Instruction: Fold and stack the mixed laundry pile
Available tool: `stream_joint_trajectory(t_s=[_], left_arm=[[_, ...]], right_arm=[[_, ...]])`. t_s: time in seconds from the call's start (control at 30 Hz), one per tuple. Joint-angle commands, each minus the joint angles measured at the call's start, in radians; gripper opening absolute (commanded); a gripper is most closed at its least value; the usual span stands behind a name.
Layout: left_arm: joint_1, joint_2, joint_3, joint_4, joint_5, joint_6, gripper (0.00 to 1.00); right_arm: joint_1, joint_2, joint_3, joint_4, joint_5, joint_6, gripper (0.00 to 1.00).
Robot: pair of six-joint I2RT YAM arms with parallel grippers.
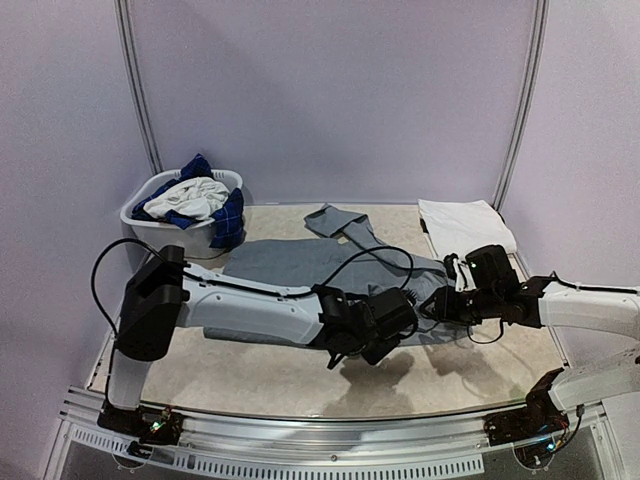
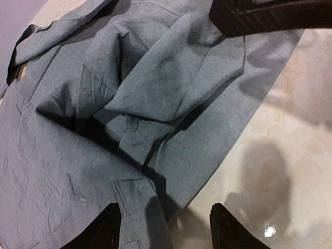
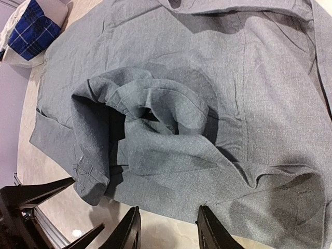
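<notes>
Grey shirt lies spread with its near hem right at the arms. The left jaws stand open astride that hem, one tip over cloth and one over bare surface. The right jaws hang open just short of it, holding nothing (placed, I judge, to pinch the hem for a fold). Beyond them a sleeve lies rumpled across the body. Far left, the white basket holds a blue plaid piece and white pieces; a folded white piece lies far right.
</notes>
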Motion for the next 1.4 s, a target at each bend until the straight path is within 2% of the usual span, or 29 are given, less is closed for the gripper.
stream_joint_trajectory(t_s=[0.0, 0.17, 0.37, 0.53, 0.63, 0.73, 1.07, 1.23, 1.37], left_arm=[[0.032, 0.086, 0.052, -0.052, -0.023, -0.011, 0.58], [0.052, 0.106, 0.051, -0.064, -0.072, -0.052, 0.50], [0.060, 0.121, 0.062, -0.082, -0.094, -0.051, 0.28], [0.060, 0.063, 0.043, -0.084, -0.097, -0.043, 0.10], [0.060, 0.005, 0.028, -0.086, -0.073, -0.039, 0.04], [0.060, -0.071, 0.010, -0.093, -0.051, -0.040, 0.00], [0.080, -0.246, -0.049, -0.133, -0.036, -0.040, 0.00], [0.119, -0.375, -0.083, -0.164, 0.051, -0.076, 0.00], [0.182, -0.491, -0.128, -0.190, 0.144, -0.167, 0.00]], right_arm=[[-0.005, 0.008, -0.022, -0.003, -0.009, -0.002, 0.38], [-0.006, 0.029, -0.024, 0.006, -0.010, -0.012, 0.38], [-0.005, 0.058, -0.018, 0.016, -0.006, -0.015, 0.38], [-0.005, 0.101, -0.010, -0.007, 0.026, -0.015, 0.38], [-0.005, 0.131, -0.017, -0.015, 0.048, -0.012, 0.38], [-0.005, 0.168, -0.023, -0.014, 0.064, -0.006, 0.38], [-0.005, 0.202, -0.035, -0.022, 0.086, 0.009, 0.38], [-0.005, 0.177, -0.035, -0.055, 0.109, 0.008, 0.38], [-0.007, 0.152, -0.033, -0.074, 0.118, 0.004, 0.38]])
